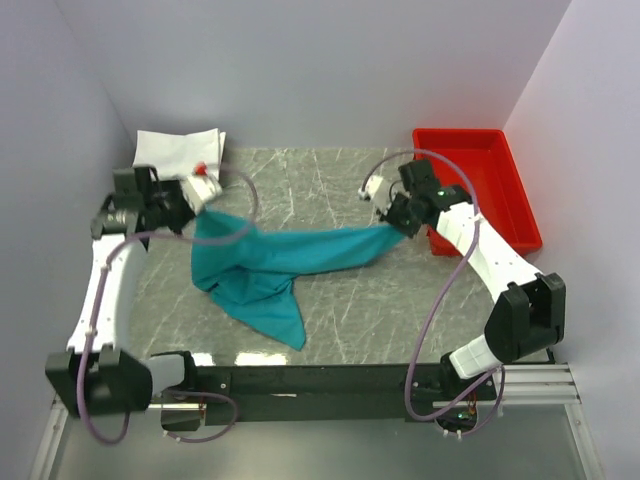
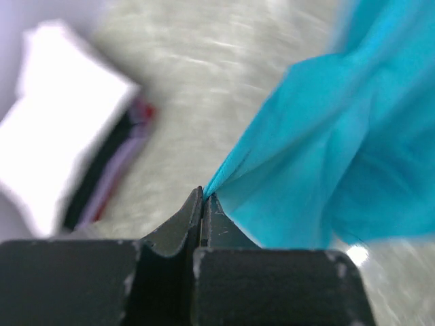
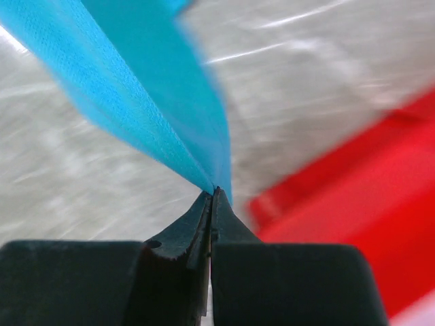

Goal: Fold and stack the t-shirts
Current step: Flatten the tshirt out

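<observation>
A teal-blue t-shirt (image 1: 270, 265) hangs stretched between both grippers above the grey table, its loose part drooping toward the front. My left gripper (image 1: 196, 212) is shut on its left corner; the cloth (image 2: 319, 156) runs out from the closed tips (image 2: 205, 195). My right gripper (image 1: 393, 222) is shut on its right corner; the cloth (image 3: 149, 88) is pinched at the tips (image 3: 213, 191). A stack of folded shirts with a white t-shirt (image 1: 178, 150) on top lies at the back left. It shows blurred in the left wrist view (image 2: 61, 122), with dark and red layers beneath.
A red plastic tray (image 1: 478, 180) stands at the back right, just right of my right gripper; it also shows in the right wrist view (image 3: 360, 204). Lilac walls close in the left, back and right sides of the grey table (image 1: 360, 300).
</observation>
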{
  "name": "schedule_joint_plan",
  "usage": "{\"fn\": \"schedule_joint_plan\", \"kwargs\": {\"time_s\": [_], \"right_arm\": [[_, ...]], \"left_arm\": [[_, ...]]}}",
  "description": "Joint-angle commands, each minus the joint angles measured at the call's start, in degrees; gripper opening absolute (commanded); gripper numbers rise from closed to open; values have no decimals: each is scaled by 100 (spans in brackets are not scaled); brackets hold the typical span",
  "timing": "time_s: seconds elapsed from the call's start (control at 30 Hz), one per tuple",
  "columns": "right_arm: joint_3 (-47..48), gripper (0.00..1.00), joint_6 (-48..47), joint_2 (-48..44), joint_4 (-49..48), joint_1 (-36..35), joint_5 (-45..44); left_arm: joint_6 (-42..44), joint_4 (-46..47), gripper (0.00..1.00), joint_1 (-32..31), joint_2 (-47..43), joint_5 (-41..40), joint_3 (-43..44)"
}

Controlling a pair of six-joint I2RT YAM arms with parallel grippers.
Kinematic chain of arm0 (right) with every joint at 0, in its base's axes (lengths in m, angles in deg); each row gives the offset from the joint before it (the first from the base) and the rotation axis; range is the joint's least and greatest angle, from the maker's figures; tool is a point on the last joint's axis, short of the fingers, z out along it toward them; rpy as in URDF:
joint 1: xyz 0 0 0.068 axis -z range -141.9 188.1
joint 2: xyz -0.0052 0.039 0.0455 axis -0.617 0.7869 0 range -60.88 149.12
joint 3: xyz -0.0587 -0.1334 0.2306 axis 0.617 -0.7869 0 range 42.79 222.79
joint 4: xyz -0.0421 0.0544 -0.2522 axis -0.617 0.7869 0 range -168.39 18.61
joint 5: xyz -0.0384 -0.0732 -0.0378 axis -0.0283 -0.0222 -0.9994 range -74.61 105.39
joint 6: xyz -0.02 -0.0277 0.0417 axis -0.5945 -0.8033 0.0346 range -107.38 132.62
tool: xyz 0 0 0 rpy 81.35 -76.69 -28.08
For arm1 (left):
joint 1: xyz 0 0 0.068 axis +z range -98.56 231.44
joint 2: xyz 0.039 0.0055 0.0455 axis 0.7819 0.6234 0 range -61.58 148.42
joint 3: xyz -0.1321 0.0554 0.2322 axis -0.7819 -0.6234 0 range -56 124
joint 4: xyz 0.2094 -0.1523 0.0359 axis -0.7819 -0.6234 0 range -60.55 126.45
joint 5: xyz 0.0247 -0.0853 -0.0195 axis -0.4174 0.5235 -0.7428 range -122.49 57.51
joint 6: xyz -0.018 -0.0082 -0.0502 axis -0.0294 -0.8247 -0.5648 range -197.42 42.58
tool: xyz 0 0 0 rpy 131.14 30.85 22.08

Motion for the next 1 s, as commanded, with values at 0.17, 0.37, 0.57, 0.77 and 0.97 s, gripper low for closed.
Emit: {"fn": "schedule_joint_plan", "kwargs": {"time_s": [0.17, 0.37, 0.57, 0.77, 0.97], "right_arm": [[1625, 0, 124, 138, -1425, 250, -899], [2460, 0, 221, 270, -2156, 233, -1408], [2988, 0, 248, -36, -2455, 84, -1664], [2410, 0, 134, -1196, -2700, -408, -2155], [1503, 0, -34, -2567, -2991, -1199, -3016]], "left_arm": [[-2285, 1475, 0, 787, 1556, -147, 2438], [-3136, 2696, 0, 928, 1557, -243, 2852], [-3709, 3243, 0, 1069, 1030, -393, 2853], [-3763, 3708, 0, 1104, -463, -771, 1977], [-3605, 3973, 0, 1104, -1914, -1693, 1289]]}}
